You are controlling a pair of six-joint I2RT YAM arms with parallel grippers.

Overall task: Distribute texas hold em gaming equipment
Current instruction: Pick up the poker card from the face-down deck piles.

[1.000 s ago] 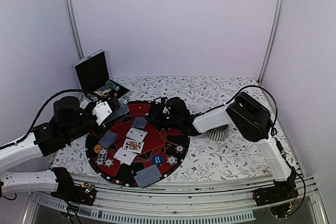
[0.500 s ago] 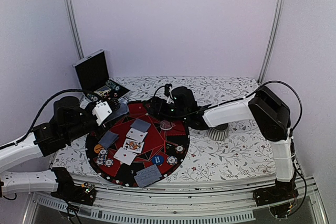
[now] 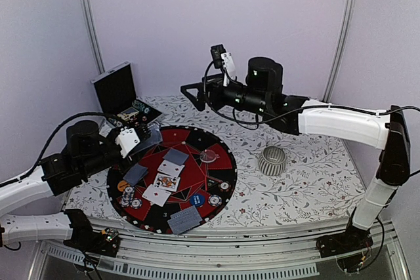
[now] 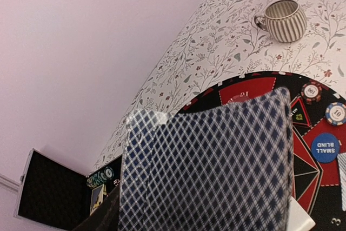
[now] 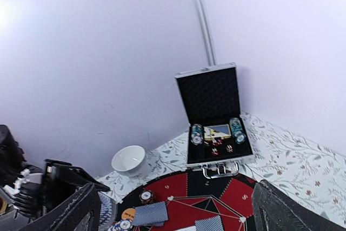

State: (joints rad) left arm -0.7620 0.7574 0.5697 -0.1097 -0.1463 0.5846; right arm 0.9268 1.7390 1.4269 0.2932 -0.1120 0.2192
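Note:
A round red-and-black poker mat carries grey-blue-backed playing cards, face-up cards, striped chips, a blue button, an orange button and a clear disc. My left gripper hovers over the mat's left rim, shut on a stack of cards that fills the left wrist view and hides the fingers. My right gripper hangs high above the mat's far edge, open and holding nothing. One of its fingers shows at the lower right of its own view.
An open black case with chips and a card box stands at the back left. The ribbed silver cup sits right of the mat. A white bowl lies beyond the mat's left side. The table is floral-patterned, with walls close behind.
The right gripper opened over the mat, leaving the clear disc there, then rose high and back toward the wall. The left arm and its cards stayed still.

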